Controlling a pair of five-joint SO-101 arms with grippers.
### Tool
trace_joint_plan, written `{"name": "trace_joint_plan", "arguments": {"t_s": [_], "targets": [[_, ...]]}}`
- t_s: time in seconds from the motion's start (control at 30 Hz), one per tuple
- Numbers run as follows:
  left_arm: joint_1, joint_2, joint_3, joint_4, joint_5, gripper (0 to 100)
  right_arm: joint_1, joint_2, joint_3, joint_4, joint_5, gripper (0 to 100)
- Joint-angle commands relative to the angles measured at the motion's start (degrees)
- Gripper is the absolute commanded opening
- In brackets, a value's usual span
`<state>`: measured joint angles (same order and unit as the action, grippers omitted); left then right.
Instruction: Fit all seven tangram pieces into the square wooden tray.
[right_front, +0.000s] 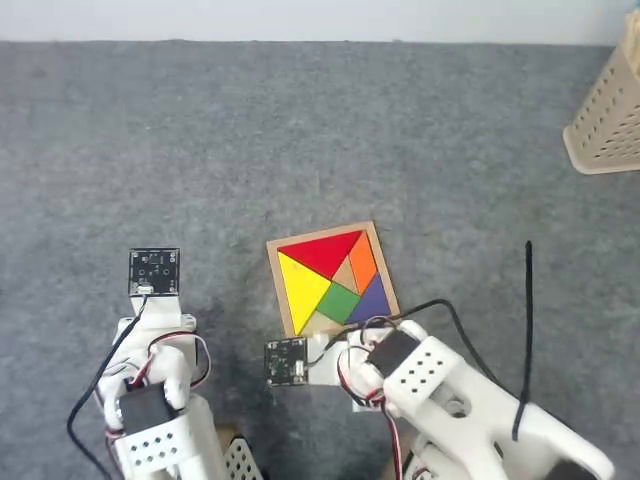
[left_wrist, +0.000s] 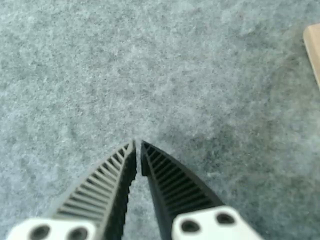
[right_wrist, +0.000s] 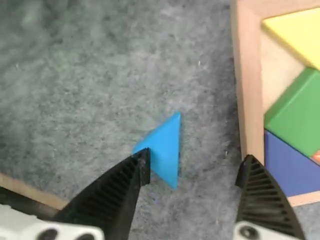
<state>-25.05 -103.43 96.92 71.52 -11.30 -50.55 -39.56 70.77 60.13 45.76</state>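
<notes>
1 blue triangle (right_wrist: 162, 147) beside tray (right_wrist: 245, 85) | right wrist view | right pincer (right_wrist: 195, 162) spread

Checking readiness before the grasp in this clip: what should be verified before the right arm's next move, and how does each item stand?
1. Right fingers open: ok.
2. Blue triangle between those fingers: ok, one fingertip is at its corner.
3. Triangle clear of the tray: ok, it lies on the carpet beside the rim.
4. Gap free in the tray: ok, bare wood shows.
5. Left fingers out of the way: ok, shut over carpet.
6. All seven pieces accounted for: cannot tell.
</notes>
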Motion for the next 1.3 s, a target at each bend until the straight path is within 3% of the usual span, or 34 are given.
{"name": "trace_joint_plan", "arguments": {"t_s": [0.0,0.17,0.33,0.77,0.93,1.1,1.27], "targets": [[-0.26,-0.79,-0.4,0.44,-0.26,1,-0.31,0.57,1.93,-0.66,2.11,27.7],[-0.26,-0.79,-0.4,0.44,-0.26,1,-0.4,0.57,2.9,-0.48,3.34,27.6],[-0.26,-0.79,-0.4,0.44,-0.26,1,-0.4,0.57,2.9,1.45,3.16,19.6],[-0.26,-0.79,-0.4,0.44,-0.26,1,-0.04,1.19,3.08,3.12,3.25,18.5],[-0.26,-0.79,-0.4,0.44,-0.26,1,-0.04,0.66,2.73,3.03,3.08,8.0],[-0.26,-0.79,-0.4,0.44,-0.26,1,0.13,0.57,0.53,3.03,-1.23,6.3],[-0.26,-0.79,-0.4,0.44,-0.26,1,5.58,0.57,-1.67,2.51,-2.73,5.9]]}}
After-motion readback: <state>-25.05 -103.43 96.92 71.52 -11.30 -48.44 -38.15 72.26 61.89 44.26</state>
